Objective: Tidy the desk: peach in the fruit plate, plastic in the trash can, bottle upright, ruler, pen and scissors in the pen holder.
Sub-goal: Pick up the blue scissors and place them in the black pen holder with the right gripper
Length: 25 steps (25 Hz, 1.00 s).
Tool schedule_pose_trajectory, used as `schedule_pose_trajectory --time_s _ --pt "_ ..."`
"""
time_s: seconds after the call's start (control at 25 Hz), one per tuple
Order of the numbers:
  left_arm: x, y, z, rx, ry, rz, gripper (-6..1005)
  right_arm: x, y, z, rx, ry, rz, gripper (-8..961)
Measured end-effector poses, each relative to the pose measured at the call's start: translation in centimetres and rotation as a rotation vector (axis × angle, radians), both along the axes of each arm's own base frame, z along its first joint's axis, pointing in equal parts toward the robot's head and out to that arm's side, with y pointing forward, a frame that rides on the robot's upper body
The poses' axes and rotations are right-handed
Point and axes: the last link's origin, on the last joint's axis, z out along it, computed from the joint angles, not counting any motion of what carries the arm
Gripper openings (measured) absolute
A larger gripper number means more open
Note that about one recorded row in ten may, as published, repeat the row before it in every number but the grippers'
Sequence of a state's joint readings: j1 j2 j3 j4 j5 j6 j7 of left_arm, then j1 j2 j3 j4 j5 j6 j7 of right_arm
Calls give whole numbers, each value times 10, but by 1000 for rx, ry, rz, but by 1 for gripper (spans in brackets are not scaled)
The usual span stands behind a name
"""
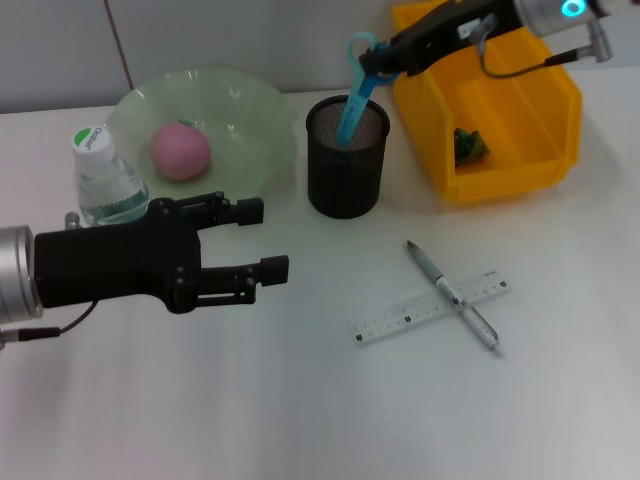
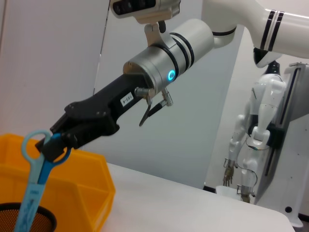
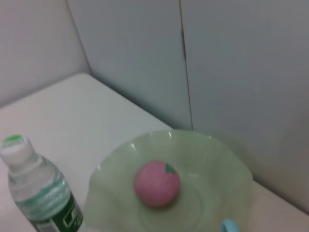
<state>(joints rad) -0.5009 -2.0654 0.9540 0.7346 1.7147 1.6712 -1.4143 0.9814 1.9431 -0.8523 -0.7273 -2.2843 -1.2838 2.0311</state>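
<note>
On the white desk (image 1: 300, 410), right claw (image 1: 372, 62) grips scissors (image 1: 352, 100); left claw (image 1: 262, 240) gapes.

The right arm reaches in from the far right, its silver wrist segment lit by a cyan ring, and slopes down toward the black mesh pen holder (image 1: 346, 158). The right gripper (image 1: 378, 57) sits just above and behind the holder's rim, its black fingers pinched on the handle loop of the blue scissors (image 1: 355, 88), whose blades hang into the holder. The left wrist view shows the same grip from the side, fingers closed around the loop. The left arm hovers well above the desk, well in front of and to the left of the holder, forearm level. The left gripper (image 1: 268, 240) points toward the holder's side with its two fingers spread apart, holding nothing.
</note>
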Motion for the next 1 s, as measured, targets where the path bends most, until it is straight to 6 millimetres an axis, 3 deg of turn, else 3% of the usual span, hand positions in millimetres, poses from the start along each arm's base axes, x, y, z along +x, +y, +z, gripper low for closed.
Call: schedule_pose_trajectory --time_s 0.32,0.72,1.0 --pt "-20 -7 -15 26 -11 53 802 3 0 -38 19 -117 19 92" --pt "-24 -9 -15 30 -14 58 798 4 -1 -45 24 -110 -17 94" --pt "-24 -10 -14 37 -11 49 797 11 -3 -40 48 -87 -47 305"
